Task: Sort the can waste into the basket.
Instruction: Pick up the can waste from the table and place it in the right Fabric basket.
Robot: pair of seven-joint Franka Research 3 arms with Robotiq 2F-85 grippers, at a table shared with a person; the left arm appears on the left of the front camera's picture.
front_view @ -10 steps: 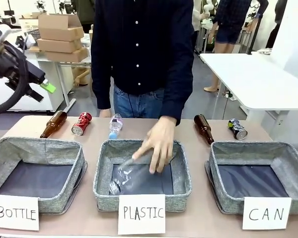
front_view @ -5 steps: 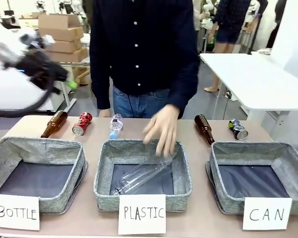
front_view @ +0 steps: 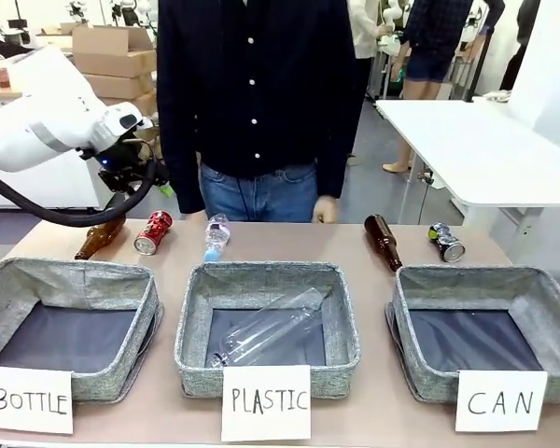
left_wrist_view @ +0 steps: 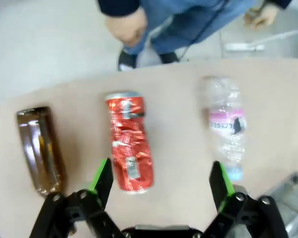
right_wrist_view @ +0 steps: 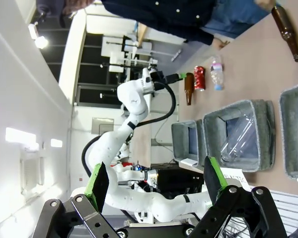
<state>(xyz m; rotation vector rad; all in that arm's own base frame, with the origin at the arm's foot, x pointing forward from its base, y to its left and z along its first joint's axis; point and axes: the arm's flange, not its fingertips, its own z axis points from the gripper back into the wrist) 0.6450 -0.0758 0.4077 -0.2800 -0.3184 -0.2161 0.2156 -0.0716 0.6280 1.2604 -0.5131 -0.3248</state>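
Wide open and empty, the left pincer point(left_wrist_view: 161, 173) should shift toward nine o'clock to straddle the red can point(left_wrist_view: 129, 148) squarely.

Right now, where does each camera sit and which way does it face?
Front: fixed between the arms, facing across the table at the person; left arm shows at left.
Left wrist: looks down past the open left claw at the red can.
Right wrist: raised, rolled sideways, looks past the open right claw across the table at the left arm.
Shared: the red can.
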